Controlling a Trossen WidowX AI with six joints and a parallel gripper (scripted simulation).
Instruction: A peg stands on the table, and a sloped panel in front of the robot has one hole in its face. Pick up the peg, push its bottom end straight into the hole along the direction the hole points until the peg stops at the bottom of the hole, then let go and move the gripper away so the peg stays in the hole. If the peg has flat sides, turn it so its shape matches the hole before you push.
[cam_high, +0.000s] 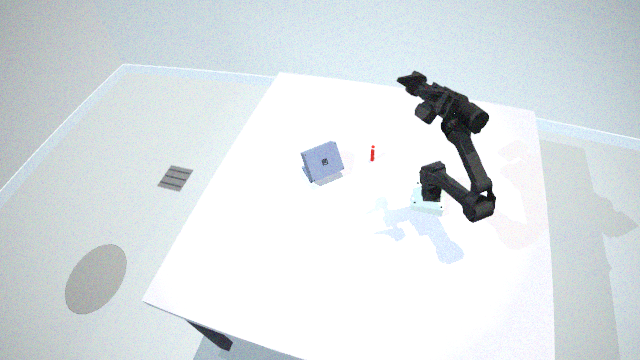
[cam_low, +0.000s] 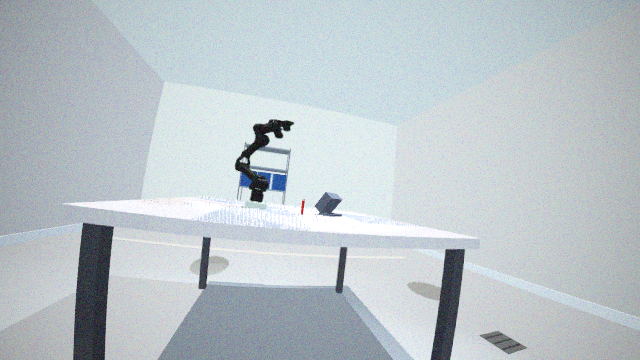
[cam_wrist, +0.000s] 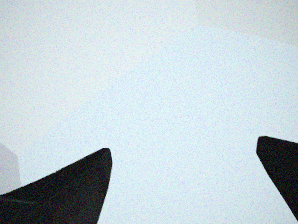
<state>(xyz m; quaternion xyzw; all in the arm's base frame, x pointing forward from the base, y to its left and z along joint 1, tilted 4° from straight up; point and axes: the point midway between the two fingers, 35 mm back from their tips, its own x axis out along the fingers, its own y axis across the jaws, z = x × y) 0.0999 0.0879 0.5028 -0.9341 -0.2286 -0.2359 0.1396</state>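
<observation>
A thin red peg (cam_high: 372, 154) (cam_low: 302, 207) stands upright on the table (cam_high: 320, 260) (cam_low: 260, 229), between the panel and the arm's base. The blue-grey sloped panel (cam_high: 316, 167) (cam_low: 328, 203) is tilted, with one small dark hole (cam_high: 325, 162) near the middle of its face in the top view. My gripper (cam_wrist: 186, 151) is open and empty, its two black fingers wide apart in the wrist view. It is raised high above the table, well away from the peg and the panel. The hole's exact shape is too small to tell.
The arm's pale base (cam_high: 428, 204) (cam_low: 256, 205) sits on the table, with the folded black arm (cam_high: 467, 157) (cam_low: 252, 150) rising from it. A shelf rack with blue bins (cam_low: 279, 182) stands behind the table in the exterior view.
</observation>
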